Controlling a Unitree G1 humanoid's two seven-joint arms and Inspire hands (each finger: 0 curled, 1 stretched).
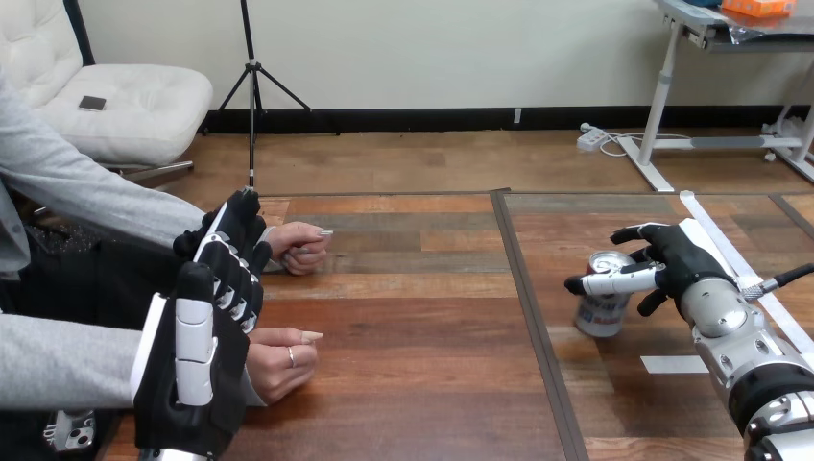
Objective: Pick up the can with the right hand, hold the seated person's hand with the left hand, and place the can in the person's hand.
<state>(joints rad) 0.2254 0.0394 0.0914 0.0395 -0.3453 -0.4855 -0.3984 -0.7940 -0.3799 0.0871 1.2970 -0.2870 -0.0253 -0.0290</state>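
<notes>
The can [601,312] is standing on the table [422,317], right in the grip of the right hand [686,259]. The thumb [614,282] crosses the front of it just under the rim and the other fingers curl round the back, so I'd call that a grasp on the upper part. It looks a touch tilted, but its base seems to be on the wood, so I'd say we're at the very start: can grabbed, not yet lifted.

The left hand [206,336] is well apart from the can, across the table. Its back faces away from the camera and its fingers are fairly straight and relaxed, not wrapped round anything. The person's nearer hand [283,363] pokes out just past its palm, and the person's farther hand [299,248] sits just beyond its fingertips. Both are loosely closed on the table. I can't tell whether the left hand actually touches either wrist.

So the next bit, as I read it, is lifting the can straight up without squeezing it crooked. The left hand also needs to close on one of those hands, and that hand needs to open palm up.

As for labels, the can is silver with blue print on the side, too small for me to make out. There's a strip of white tape [672,365] on the table just below the right hand, with no writing on it.
</notes>
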